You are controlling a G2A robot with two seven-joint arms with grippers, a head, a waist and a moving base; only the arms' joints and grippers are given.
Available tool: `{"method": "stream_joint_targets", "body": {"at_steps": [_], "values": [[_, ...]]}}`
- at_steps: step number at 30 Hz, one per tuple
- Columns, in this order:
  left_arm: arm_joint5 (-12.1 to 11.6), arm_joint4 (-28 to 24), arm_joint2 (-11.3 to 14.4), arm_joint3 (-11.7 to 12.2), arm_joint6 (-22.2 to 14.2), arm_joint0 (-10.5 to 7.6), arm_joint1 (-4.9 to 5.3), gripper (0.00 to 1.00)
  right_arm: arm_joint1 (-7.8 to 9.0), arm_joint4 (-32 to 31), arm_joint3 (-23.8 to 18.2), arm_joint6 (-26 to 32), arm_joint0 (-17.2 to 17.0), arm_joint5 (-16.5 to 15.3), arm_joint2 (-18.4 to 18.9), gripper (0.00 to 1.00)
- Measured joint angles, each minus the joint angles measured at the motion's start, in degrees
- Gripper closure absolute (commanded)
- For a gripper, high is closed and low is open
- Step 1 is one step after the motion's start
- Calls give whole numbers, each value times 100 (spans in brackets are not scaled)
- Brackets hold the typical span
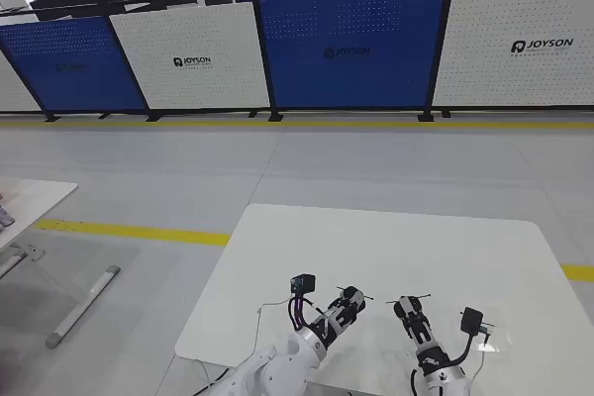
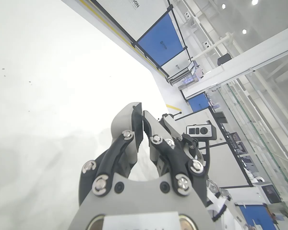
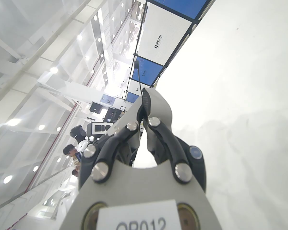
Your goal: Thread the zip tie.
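Both arms hang low over the near edge of the white table (image 1: 376,238), side by side. The right gripper (image 3: 144,93) is clamped on a thin black zip tie (image 3: 138,76) that sticks out past its fingertips, while the left gripper (image 2: 143,114) is clamped on another, whose ends stick out on either side of its fingertips. The blue and white panels (image 1: 351,49) behind carry a printed logo, and a white sticker (image 3: 136,214) with dark characters sits on the right gripper's base.
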Motion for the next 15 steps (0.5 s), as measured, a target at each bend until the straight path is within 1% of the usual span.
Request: {"method": "stream_joint_targets", "body": {"at_steps": [3, 9, 15], "values": [[1, 0, 0, 0, 0, 0, 0, 100, -5, -43, -12, 62, 33, 61, -27, 100], [1, 0, 0, 0, 0, 0, 0, 100, -35, -74, -1, 288, 198, 333, -150, 100], [1, 0, 0, 0, 0, 0, 0, 100, -55, -53, -13, 260, 226, 342, -166, 100]]}}
